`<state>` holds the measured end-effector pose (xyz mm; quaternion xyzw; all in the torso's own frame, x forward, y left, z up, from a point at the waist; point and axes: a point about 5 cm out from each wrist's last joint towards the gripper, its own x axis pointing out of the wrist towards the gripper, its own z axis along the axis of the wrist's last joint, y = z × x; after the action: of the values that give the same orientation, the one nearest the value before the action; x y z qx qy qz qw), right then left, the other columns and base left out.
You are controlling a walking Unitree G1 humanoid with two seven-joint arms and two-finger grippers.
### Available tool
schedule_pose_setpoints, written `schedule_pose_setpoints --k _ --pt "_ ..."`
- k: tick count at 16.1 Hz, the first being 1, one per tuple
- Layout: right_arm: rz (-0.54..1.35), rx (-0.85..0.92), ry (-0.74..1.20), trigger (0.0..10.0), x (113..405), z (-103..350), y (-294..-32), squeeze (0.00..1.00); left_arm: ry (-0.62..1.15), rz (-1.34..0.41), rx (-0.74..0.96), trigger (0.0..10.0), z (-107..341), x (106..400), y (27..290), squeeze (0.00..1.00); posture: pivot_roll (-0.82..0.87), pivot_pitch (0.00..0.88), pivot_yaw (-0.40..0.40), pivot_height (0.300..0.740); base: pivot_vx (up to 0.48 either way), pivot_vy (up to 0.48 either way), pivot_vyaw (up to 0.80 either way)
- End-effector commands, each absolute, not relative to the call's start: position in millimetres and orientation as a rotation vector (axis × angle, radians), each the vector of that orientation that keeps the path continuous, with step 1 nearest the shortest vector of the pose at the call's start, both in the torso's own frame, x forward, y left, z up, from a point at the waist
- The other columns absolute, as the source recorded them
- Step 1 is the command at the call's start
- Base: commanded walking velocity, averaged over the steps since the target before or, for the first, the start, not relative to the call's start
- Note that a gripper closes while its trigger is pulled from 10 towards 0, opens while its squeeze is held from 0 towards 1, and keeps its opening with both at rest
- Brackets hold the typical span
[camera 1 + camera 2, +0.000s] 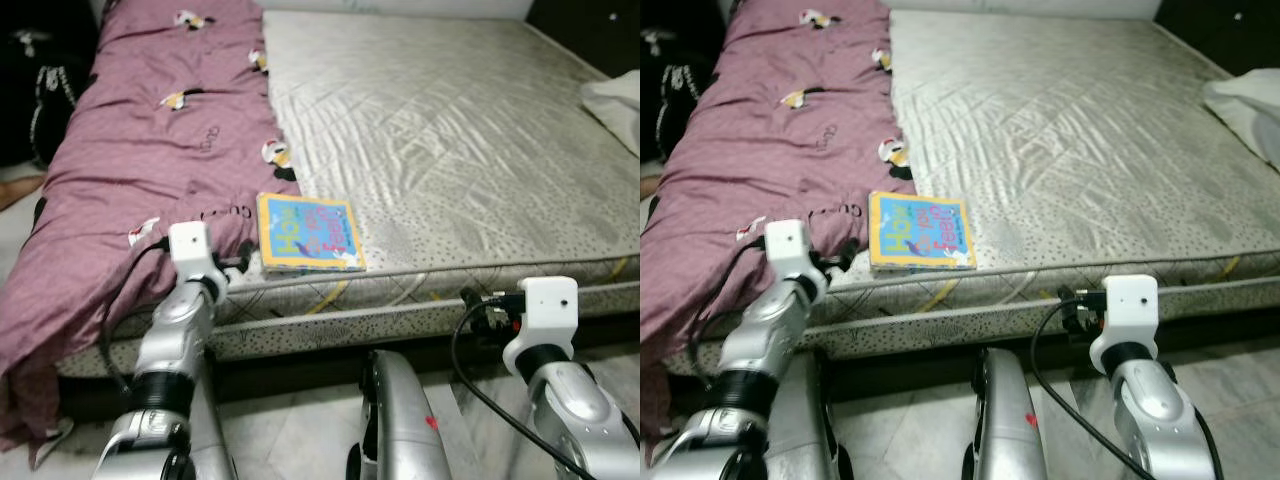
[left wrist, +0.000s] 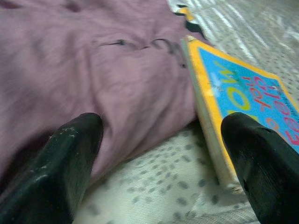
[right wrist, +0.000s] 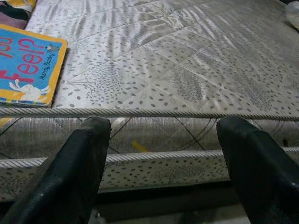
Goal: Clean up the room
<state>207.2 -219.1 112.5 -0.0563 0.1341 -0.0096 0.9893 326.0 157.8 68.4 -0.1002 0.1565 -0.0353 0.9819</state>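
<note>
The left tool (image 2: pixel 159 163) hung with its black fingers (image 2: pixel 60 158) spread wide at the mattress's near edge, between the mauve duvet (image 1: pixel 150 150) and the picture book (image 1: pixel 308 234). That book, flat, square and glossy, blue with a yellow border, lay at the tool's two o'clock, touching the duvet's rumpled hem. The right tool (image 3: pixel 163 163), likewise spread, faced the quilted, speckled grey mattress (image 1: pixel 450 130), whose corded edge crossed before it. A white pillow (image 1: pixel 615 100) sat at two o'clock.
</note>
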Motion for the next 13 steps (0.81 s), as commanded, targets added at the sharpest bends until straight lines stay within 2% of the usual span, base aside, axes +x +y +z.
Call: schedule_pose_setpoints --k 1,5,13 --pt "-0.032 -0.117 0.255 10.0 205.0 119.5 -223.8 0.0 0.299 -0.1 -0.214 10.0 72.9 332.2 149.4 0.0 -0.22 0.011 -0.091 0.493 0.0 0.0 0.0" --pt "-0.036 -0.119 0.253 10.0 207.8 120.2 -222.5 0.0 0.275 -0.152 -0.222 10.0 78.1 338.9 137.0 0.0 -0.22 0.004 -0.086 0.493 0.0 0.0 0.0" --pt "-0.033 -0.126 0.248 10.0 212.4 121.1 -222.3 0.0 0.35 -0.111 -0.307 10.0 62.8 339.6 143.2 0.0 -0.23 0.0 -0.082 0.493 0.0 0.0 0.0"
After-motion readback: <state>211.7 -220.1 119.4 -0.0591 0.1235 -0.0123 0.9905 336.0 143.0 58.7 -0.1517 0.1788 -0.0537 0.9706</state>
